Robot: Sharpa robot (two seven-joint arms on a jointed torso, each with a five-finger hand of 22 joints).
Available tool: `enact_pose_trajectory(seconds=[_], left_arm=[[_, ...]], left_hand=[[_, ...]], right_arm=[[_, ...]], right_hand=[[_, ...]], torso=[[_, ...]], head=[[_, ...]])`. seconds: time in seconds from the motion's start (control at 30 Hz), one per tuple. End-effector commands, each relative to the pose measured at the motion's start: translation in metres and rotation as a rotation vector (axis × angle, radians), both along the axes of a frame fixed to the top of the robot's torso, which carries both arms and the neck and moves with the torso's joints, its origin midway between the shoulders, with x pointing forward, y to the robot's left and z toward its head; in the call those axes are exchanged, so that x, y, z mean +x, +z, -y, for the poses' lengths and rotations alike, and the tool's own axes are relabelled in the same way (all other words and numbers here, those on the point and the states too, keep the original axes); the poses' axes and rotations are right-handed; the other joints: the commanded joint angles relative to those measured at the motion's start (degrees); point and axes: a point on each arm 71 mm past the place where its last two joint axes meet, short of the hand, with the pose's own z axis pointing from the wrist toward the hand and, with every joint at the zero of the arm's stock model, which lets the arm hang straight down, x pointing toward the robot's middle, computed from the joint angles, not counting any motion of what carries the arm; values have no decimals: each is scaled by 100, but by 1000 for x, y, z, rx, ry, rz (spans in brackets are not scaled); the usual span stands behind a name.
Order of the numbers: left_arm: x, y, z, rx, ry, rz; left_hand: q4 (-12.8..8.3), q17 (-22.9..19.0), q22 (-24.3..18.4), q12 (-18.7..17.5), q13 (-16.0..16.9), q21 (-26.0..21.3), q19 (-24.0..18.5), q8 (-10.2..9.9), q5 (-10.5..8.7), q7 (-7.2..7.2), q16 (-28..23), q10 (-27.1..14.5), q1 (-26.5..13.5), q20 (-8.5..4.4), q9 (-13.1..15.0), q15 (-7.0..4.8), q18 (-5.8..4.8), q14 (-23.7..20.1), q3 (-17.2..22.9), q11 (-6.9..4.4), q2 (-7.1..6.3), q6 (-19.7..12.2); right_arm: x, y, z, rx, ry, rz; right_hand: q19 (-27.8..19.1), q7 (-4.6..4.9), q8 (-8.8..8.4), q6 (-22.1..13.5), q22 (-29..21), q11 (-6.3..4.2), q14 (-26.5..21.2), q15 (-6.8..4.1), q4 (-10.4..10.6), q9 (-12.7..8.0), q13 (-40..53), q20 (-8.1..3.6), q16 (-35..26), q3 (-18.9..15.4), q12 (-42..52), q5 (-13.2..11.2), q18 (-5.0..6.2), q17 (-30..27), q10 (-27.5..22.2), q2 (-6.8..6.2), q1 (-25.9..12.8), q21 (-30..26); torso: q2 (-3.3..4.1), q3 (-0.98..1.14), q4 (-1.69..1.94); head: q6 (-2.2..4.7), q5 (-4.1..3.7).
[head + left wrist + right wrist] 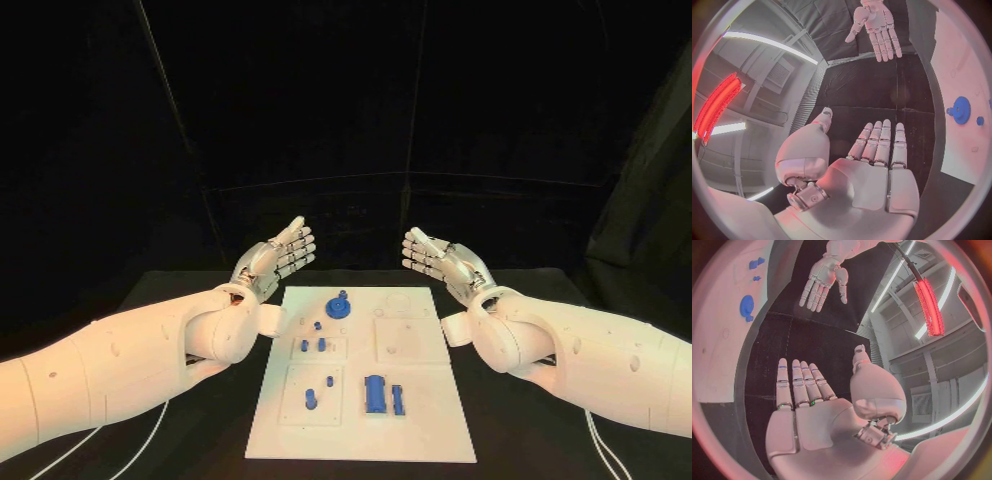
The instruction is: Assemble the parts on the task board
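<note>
So I see both my left hand (pixel 277 258) and right hand (pixel 444 262) up with fingers spread and holding nothing, the blue parts (pixel 378 393) lying on the white board (pixel 433 440) on the desk, so I think picking one up comes next.

The head view looks down from above on the board (pixel 364 372) and tabletop (pixel 512 420), while each wrist view sits close behind its own hand, left (pixel 879 165) and right (pixel 804 410), facing past it, both sharing the board's edge and the opposite hand.
</note>
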Motion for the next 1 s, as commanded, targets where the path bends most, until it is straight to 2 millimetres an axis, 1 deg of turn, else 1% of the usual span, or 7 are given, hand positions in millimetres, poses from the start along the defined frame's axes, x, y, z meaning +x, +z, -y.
enact_pose_trajectory(seconds=[0.03, 0.13, 0.17, 0.2, 0.23, 0.27, 1.0], left_arm=[[-10, 3, 1, 84, 137, 48], [-21, 3, 7, 102, 176, 54], [-24, 4, 8, 107, 188, 56], [-28, 4, 10, 114, 203, 58], [-31, 5, 11, 118, 212, 60], [-33, 5, 12, 121, 220, 62], [-42, 7, 16, 136, 251, 68]], left_hand=[[-5, -71, -217, -250, -27, -114, -717, -111, -44, -400, -561, -910, -1223, -245, -24, -215, -190, -890, -225, -374, 18, -873], [-5, -71, -269, -250, -27, -114, -890, -111, -44, -400, -561, -1131, -1517, -303, -24, -215, -191, -1101, -281, -374, 18, -1084], [-5, -71, -682, -250, -27, -114, -946, -111, -44, -400, -561, -1202, -1613, -323, -24, -215, -192, -1170, -291, -374, 18, -1151], [-5, -71, -682, -250, -27, -114, -1016, -111, -44, -400, -561, -1290, -1732, -348, -24, -215, -624, -1257, -718, -374, 18, -1235], [-5, -71, -682, -250, -27, -114, -1065, -111, -44, -400, -561, -1353, -1815, -364, -24, -215, -624, -1318, -718, -374, 18, -1294], [-5, -71, -682, -250, -27, -114, -1112, -111, -44, -400, -561, -1414, -1898, -769, -24, -215, -624, -1378, -718, -374, 18, -1353], [-5, -71, -682, -250, -27, -114, -1772, -111, -44, -400, -561, -2268, -3050, -769, -24, -215, -624, -2213, -718, -374, 18, -2174]], right_arm=[[-8, 5, 4, 40, -189, 6], [-17, 6, 0, 55, -230, -5], [-20, 6, -1, 59, -242, -9], [-23, 7, -2, 63, -256, -13], [-25, 7, -3, 65, -264, -16], [-27, 8, -3, 67, -270, -19], [-30, 8, -4, 70, -285, -24]], right_hand=[[-845, -544, -43, -837, -521, -317, -991, -131, 8, -59, -28, -219, -47, 216, -40, -120, -199, -40, -949, -131, -1297, -221], [-1046, -544, -43, -1039, -521, -317, -1227, -131, 8, -59, -28, -270, -47, 260, -40, -120, -262, -40, -1178, -131, -1604, -275], [-1119, -544, -43, -1112, -521, -317, -1315, -131, 8, -59, -28, -691, -47, 283, -40, -120, -262, -40, -1265, -131, -1718, -292], [-1200, -544, -43, -1193, -521, -317, -1411, -131, 8, -59, -28, -691, -47, 685, -40, -120, -262, -40, -1356, -131, -1845, -701], [-1255, -544, -43, -1249, -521, -317, -1476, -131, 8, -59, -28, -691, -47, 685, -40, -120, -261, -40, -1419, -131, -1932, -701], [-1303, -544, -43, -1305, -521, -317, -1543, -131, 8, -59, -28, -691, -47, 685, -40, -120, -663, -40, -1479, -131, -2016, -701], [-2102, -544, -43, -2091, -521, -317, -2476, -131, 8, -59, -28, -691, -47, 685, -40, -120, -663, -40, -2377, -131, -3232, -701]], torso=[[-13, 23, 14], [-13, 23, 14], [-13, 23, 14], [-13, 23, 14], [-13, 23, 14], [-13, 23, 14], [-13, 23, 14]], head=[[5, 9], [5, 9], [5, 9], [5, 9], [5, 9], [5, 9], [5, 9]])
